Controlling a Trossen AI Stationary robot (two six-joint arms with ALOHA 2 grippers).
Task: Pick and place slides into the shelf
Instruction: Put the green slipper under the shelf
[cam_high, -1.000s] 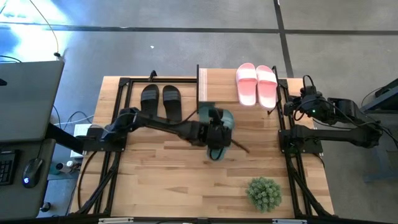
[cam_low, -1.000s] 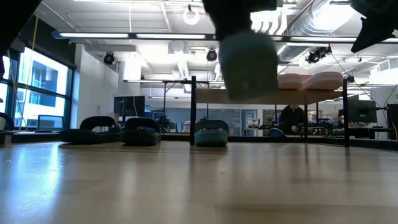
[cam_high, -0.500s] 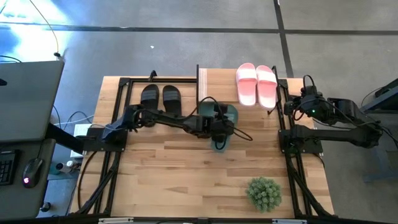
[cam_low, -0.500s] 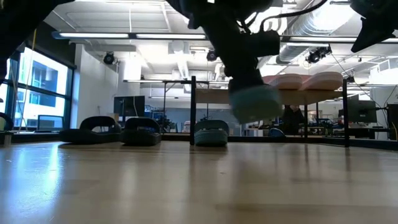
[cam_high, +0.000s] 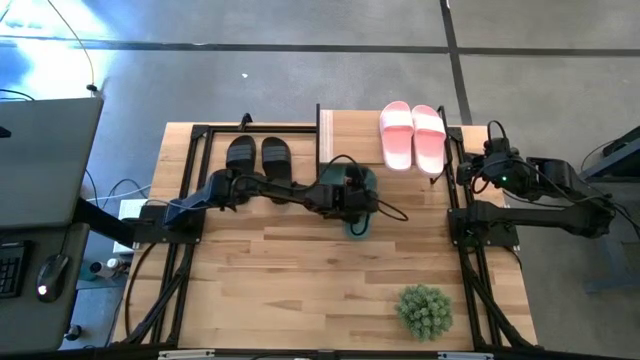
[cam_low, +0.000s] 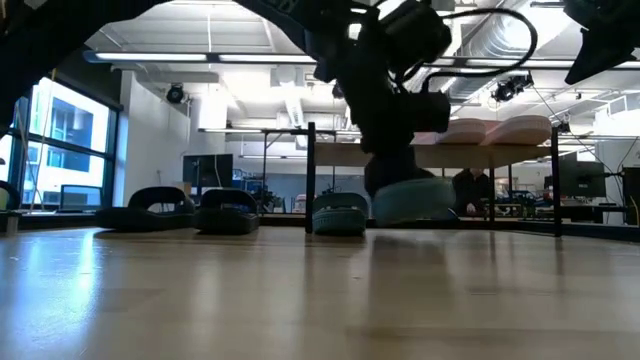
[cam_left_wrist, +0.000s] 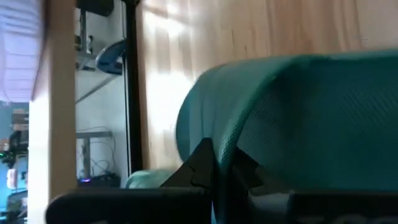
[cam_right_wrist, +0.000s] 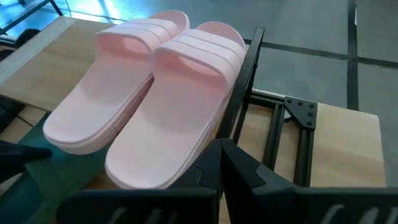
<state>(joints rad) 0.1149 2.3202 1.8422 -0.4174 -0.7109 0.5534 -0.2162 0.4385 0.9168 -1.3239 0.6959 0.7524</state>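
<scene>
High view shows your left gripper (cam_high: 352, 200) clamped on a green slide (cam_high: 362, 212) at the shelf's (cam_high: 352, 132) 6 o'clock edge, so it could bump the other green slide (cam_low: 340, 214) already underneath.

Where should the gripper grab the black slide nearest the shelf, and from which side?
Probably the wide arched strap of the black foam slide, from above: it lies sole-down, and the strap stands clear of the footbed, leaving finger room.

High view straight down over table (cam_high: 300, 270); low view level, tabletop height — both share shelf (cam_high: 350, 125), pink slides (cam_high: 413, 135); wrist views close-up.
</scene>
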